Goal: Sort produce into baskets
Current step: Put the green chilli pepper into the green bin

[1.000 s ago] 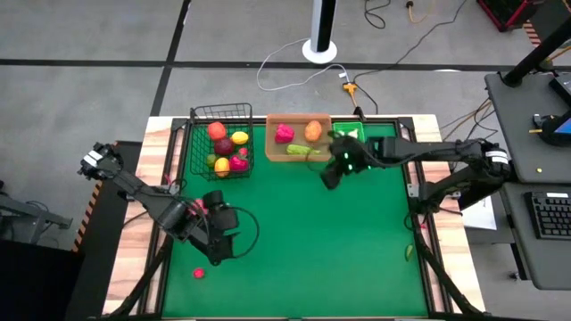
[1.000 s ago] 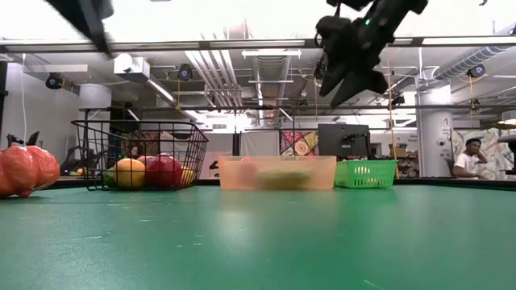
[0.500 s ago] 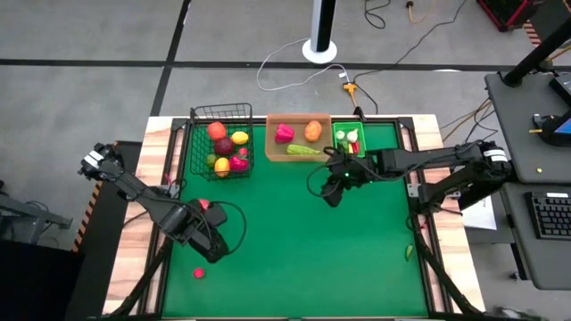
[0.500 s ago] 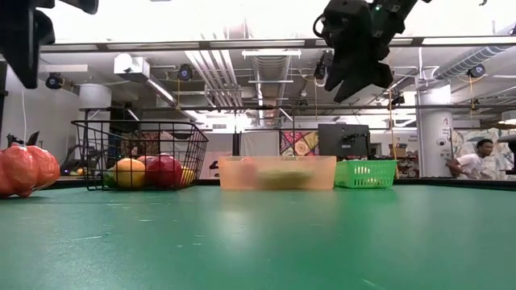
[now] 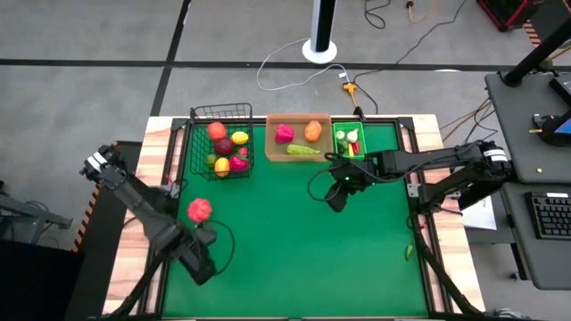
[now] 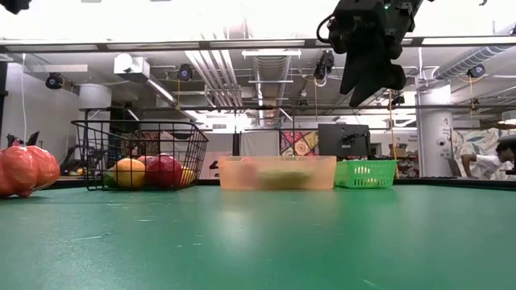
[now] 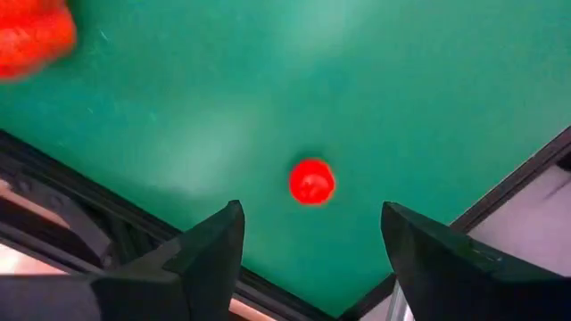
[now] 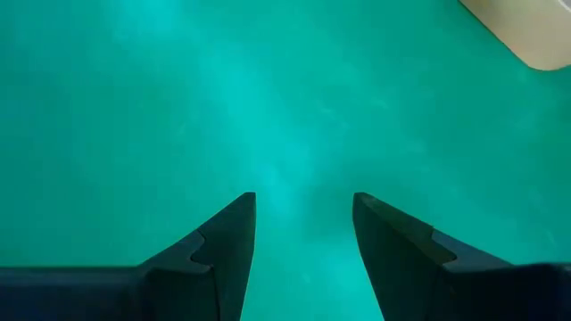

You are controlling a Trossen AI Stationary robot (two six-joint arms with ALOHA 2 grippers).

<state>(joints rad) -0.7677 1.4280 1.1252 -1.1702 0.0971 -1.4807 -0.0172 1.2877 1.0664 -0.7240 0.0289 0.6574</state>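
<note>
Left gripper [image 5: 200,267]: moved off toward the near left corner of the green mat [image 5: 303,259] over the last second; fingers [image 7: 210,254] spread apart, nothing between them
Below left gripper: small round red piece [image 7: 311,181] lying on the mat, lined up with the gap between the fingers, not yet touched; hidden under the gripper in the high view
Uncovered by that move: larger red-orange ribbed piece [image 5: 199,210], now in plain sight on the mat near the left edge, well apart from every basket
Right gripper [image 5: 336,197]: pulled back from over the green bin [image 5: 337,143] to above bare mat just in front of it; held high off the table in the low view; fingers [image 8: 223,241] parted and empty
Green bin: open to view again, with small white and red pieces inside
Wire basket [image 5: 221,109]: far left, holding red, orange, yellow and dark purple round pieces
Tan tray [image 5: 298,118]: between basket and bin, holding a pink piece, an orange piece and a green cucumber
Stray: small green piece [image 5: 409,252] on the mat by the right edge
Meaning for the task: probably a right-side drop just finished and a left-side pick of the small red piece about to start; three pieces left unsorted by the look of it
</note>
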